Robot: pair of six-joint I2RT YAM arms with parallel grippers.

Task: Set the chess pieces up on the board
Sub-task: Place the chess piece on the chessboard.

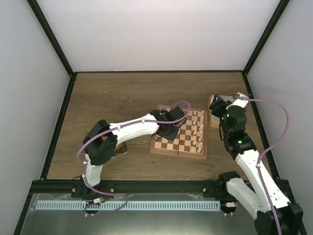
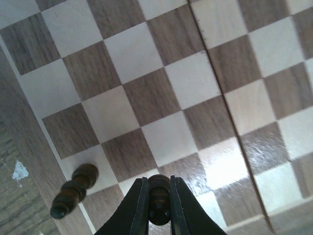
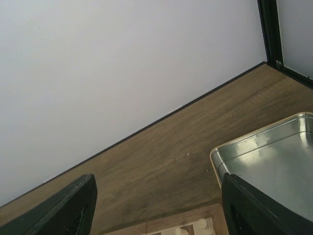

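The board [image 1: 182, 142] lies mid-table, with cream chess pieces [image 1: 197, 128] standing in rows along its right side. My left gripper [image 2: 159, 185] hovers over the board's [image 2: 146, 98] left part, shut on a dark brown chess piece [image 2: 159, 198] that stands upright between the fingers. A second dark piece [image 2: 73, 192] stands upright at the board's edge, left of the gripper. My right gripper [image 3: 159, 213] is open and empty, raised beyond the board's far right corner, beside the silver tin [image 3: 274, 166]. Two cream pieces [image 3: 190, 229] peek in at the bottom.
A gold tin [image 1: 119, 150] sits under the left arm's elbow, left of the board. The silver tin [image 1: 213, 119] stands right of the board under the right wrist. Grey walls and black posts enclose the wooden table [image 1: 117, 98].
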